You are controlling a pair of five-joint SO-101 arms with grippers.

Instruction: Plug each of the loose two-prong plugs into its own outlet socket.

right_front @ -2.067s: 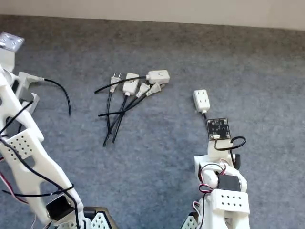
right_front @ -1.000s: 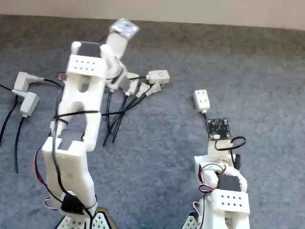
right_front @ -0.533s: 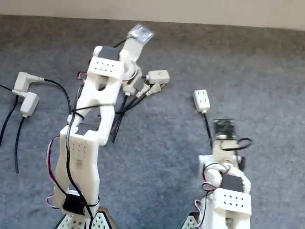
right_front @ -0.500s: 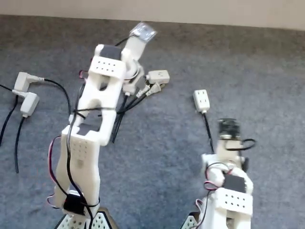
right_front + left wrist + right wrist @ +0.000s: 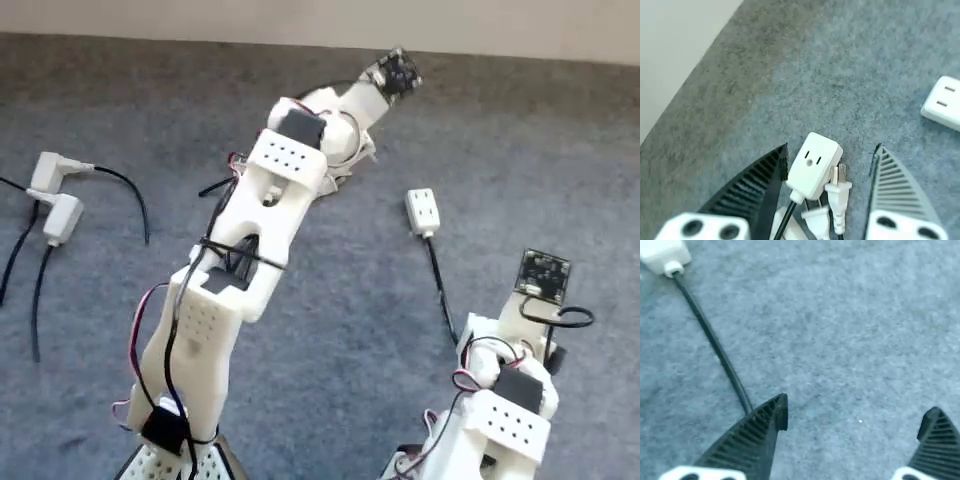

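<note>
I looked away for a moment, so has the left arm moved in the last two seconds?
Yes. The left arm swung rightward, away from the white connectors at the left, toward the lone white socket, and is now above the plug cluster.

This looks like a robotics test setup, a lab or a hobby workspace. The tabletop (image 5: 560, 150) is covered in grey carpet-like fabric and backs onto a plain pale wall (image 5: 150, 15). The white printed left arm (image 5: 215, 310) and right arm (image 5: 500, 420) trail exposed wires.

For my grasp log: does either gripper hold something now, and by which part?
Nothing is held. The left gripper stands open around a white outlet socket; the right gripper is open above the carpet.
</note>
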